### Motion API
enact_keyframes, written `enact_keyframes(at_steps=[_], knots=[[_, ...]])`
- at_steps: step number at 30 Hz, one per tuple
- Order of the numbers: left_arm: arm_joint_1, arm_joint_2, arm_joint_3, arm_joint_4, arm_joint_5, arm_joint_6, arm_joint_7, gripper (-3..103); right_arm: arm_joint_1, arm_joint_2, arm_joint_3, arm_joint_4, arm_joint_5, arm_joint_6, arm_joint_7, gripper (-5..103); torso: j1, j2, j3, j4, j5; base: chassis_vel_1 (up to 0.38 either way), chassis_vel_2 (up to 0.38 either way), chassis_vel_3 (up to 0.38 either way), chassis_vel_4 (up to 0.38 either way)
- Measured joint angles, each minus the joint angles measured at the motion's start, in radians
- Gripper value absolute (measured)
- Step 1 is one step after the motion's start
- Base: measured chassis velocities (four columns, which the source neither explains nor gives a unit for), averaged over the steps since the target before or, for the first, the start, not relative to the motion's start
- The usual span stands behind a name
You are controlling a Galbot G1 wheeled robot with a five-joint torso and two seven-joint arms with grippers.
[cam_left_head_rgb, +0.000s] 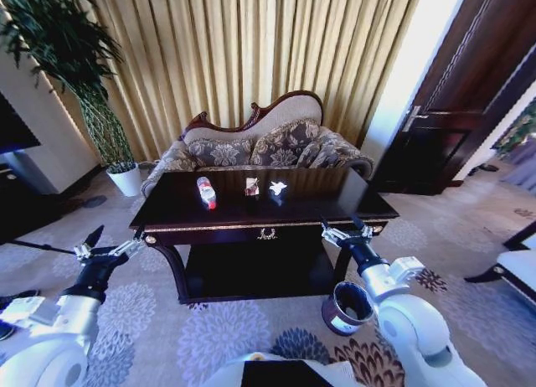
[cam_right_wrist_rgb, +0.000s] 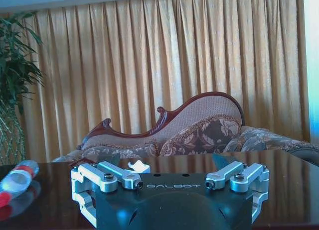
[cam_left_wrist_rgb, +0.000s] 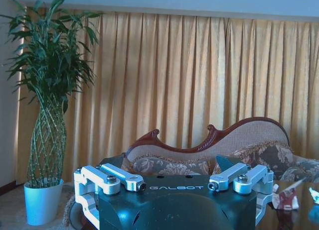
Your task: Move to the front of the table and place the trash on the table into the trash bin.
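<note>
Robot parked at the front of the table [cam_left_head_rgb: 167,213], both arms raised and idle, no trash picked yet.

Left gripper [cam_left_head_rgb: 107,243] hangs off the table's left front corner, fingers spread wide, holding nothing. On the tabletop, left to right: bottle [cam_left_head_rgb: 205,192], brownish wrapper [cam_left_head_rgb: 251,186], crumpled paper [cam_left_head_rgb: 277,188], all well apart from both grippers. Right gripper [cam_left_head_rgb: 342,230] sits at the right front edge, jaws wide and empty. Trash bin [cam_left_head_rgb: 347,307] stands on the carpet under the right arm. Approach looks done; next move likely calls for a forward reach over the tabletop to one item.
</note>
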Motion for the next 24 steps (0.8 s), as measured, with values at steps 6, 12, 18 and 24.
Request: enact_keyframes(at_steps=[6, 12, 18, 24], knots=[[0.000, -0.003, 0.002, 0.000, 0.001, 0.000, 0.000, 100, 0.000, 0.000, 0.000, -0.008, -0.004, 0.000, 0.000, 100, 0.000, 0.000, 0.000, 0.0000, 0.0001, -0.195, 0.210, 0.195, -0.189], [0.001, -0.002, 0.000, 0.000, 0.001, 0.000, -0.001, 100, 0.008, -0.003, -0.004, -0.011, -0.006, 0.004, -0.001, 100, 0.001, 0.000, 0.000, 0.0000, 0.0000, -0.165, 0.159, 0.170, -0.176], [0.001, -0.003, 0.001, 0.000, 0.001, 0.000, -0.001, 100, 0.026, -0.037, -0.009, -0.026, 0.026, -0.004, -0.001, 100, 0.001, 0.000, 0.000, -0.0002, 0.0000, -0.047, 0.059, 0.060, -0.047], [0.005, -0.001, -0.003, 0.000, 0.001, -0.001, -0.002, 100, 0.114, -0.107, -0.031, -0.101, 0.095, -0.050, 0.002, 100, -0.001, 0.000, 0.000, 0.0000, 0.0003, 0.000, 0.000, 0.000, 0.000]])
